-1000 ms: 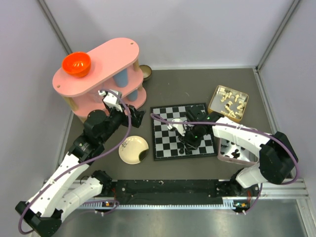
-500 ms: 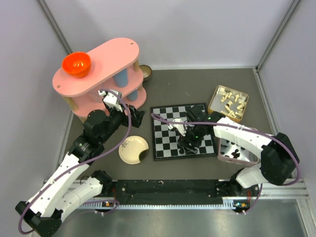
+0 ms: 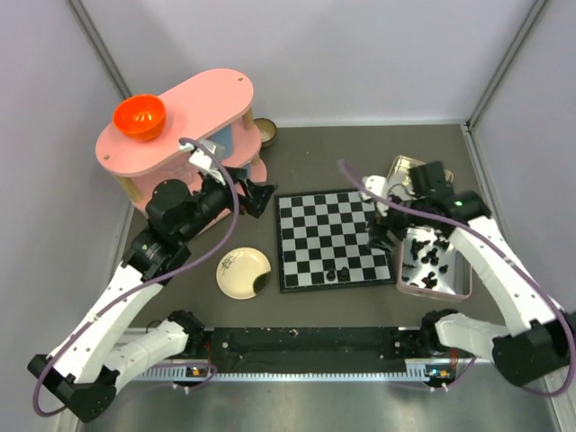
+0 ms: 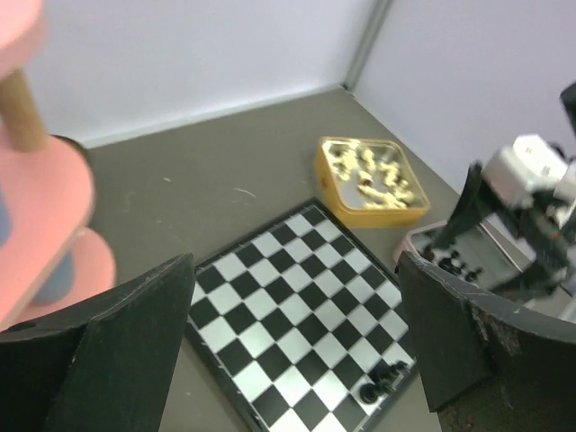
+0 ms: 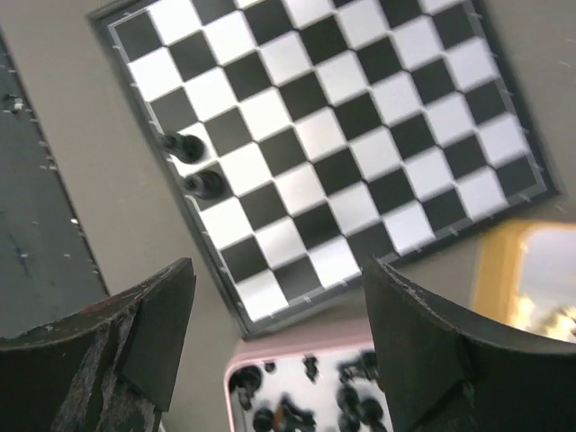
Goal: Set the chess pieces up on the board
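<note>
The pink shelf [image 3: 180, 135] stands at the far left of the table [image 3: 342, 153]. The board [image 3: 319, 229] lies flat mid-table, between the cream plate [image 3: 236, 270] and the pink tray [image 3: 454, 281]. The left gripper [image 4: 292, 346] hangs beside the shelf, fingers spread wide and empty. The right gripper [image 5: 279, 333] hovers over the board's right edge by the tray, fingers released, holding nothing. Two chess pieces [image 5: 205, 184] stand side by side in the board's near edge row; more lie in the tray.

The right arm [image 3: 486, 245] covers most of the yellow tray [image 3: 402, 166] and the chess pieces [image 3: 432, 256] are too small to identify.
</note>
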`<action>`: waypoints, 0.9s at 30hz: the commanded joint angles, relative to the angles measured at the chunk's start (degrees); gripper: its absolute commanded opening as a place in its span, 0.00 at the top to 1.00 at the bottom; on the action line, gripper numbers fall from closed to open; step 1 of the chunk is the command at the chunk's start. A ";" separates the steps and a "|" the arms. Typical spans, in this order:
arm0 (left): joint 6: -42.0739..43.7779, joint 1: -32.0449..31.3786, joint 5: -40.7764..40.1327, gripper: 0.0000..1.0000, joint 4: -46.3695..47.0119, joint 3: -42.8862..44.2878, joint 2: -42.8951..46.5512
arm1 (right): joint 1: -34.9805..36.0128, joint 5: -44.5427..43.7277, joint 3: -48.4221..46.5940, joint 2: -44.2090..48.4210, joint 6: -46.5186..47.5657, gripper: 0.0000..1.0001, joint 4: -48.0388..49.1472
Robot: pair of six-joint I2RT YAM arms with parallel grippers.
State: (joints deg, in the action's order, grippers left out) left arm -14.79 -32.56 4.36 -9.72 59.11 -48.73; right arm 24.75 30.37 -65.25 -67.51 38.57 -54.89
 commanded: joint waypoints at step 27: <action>-3.32 -0.49 24.56 0.04 6.64 -1.01 -18.42 | -38.99 -19.65 14.54 -5.53 -10.80 0.50 8.22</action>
State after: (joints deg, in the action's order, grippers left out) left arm -17.80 -32.73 27.77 -7.09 57.87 -68.75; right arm -13.67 13.41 -51.22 -71.40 29.08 -50.30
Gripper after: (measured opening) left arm 0.959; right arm 0.523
